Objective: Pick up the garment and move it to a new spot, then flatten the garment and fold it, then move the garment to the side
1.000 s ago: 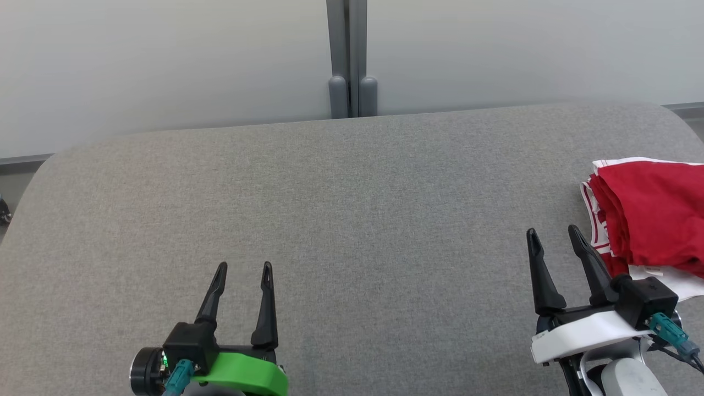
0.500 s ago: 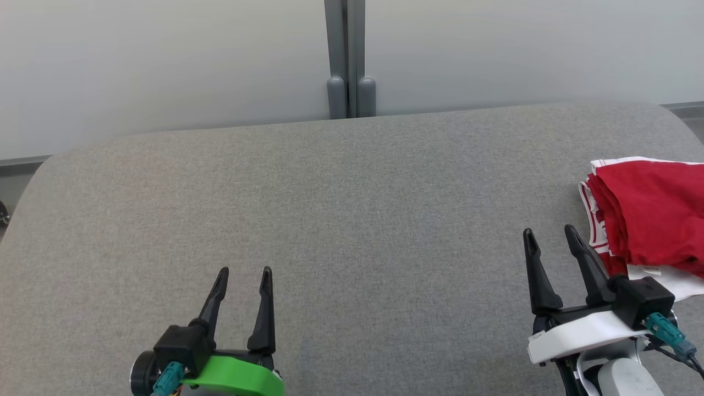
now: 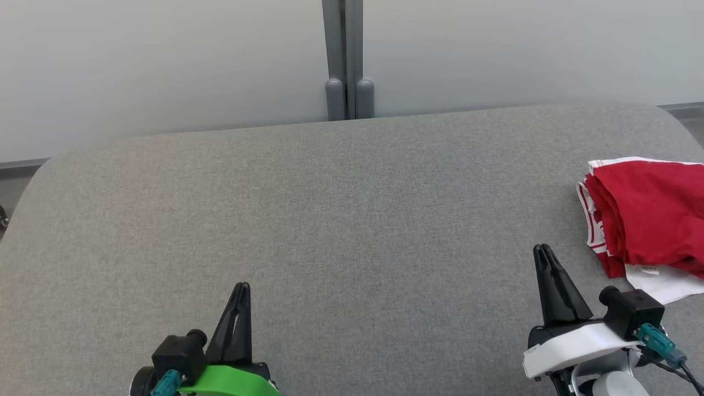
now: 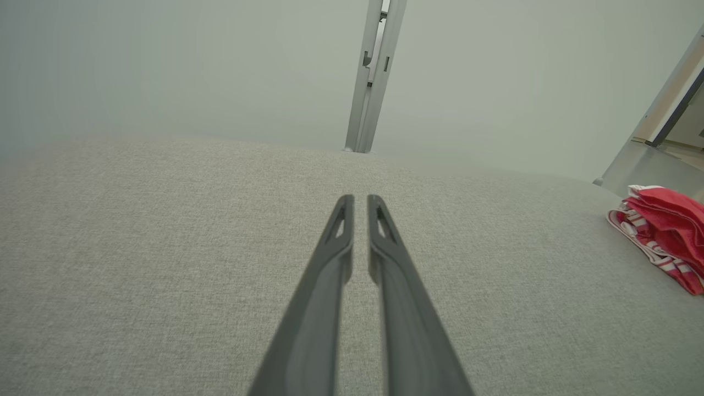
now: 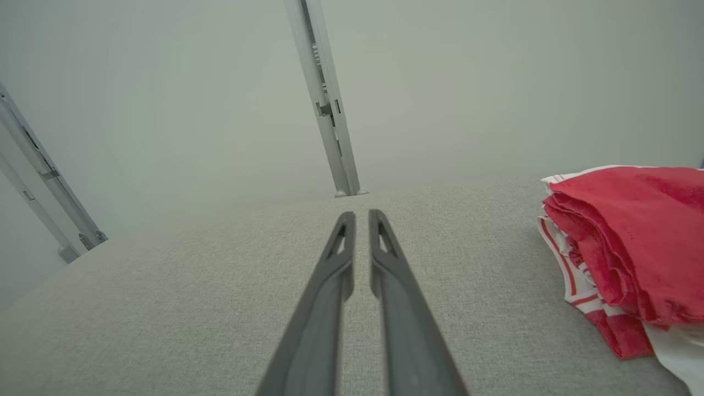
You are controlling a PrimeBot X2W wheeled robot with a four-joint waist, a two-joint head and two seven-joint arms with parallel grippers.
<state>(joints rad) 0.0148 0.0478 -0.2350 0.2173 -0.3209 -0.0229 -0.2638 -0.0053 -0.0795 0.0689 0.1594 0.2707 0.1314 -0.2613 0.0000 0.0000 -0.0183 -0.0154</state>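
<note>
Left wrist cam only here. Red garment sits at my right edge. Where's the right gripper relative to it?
Observer: In the head view the right gripper sits just left of the red garment, apart from it, with bare grey fabric surface between them.
Operator: Is it holding anything?
Observer: No. Its fingers are closed together on nothing, above the surface.
Operator: Is the garment all red apart from the striped trim?
Observer: No. A white part pokes out from under the red at the garment's near corner, closest to the right gripper's wrist.
</note>
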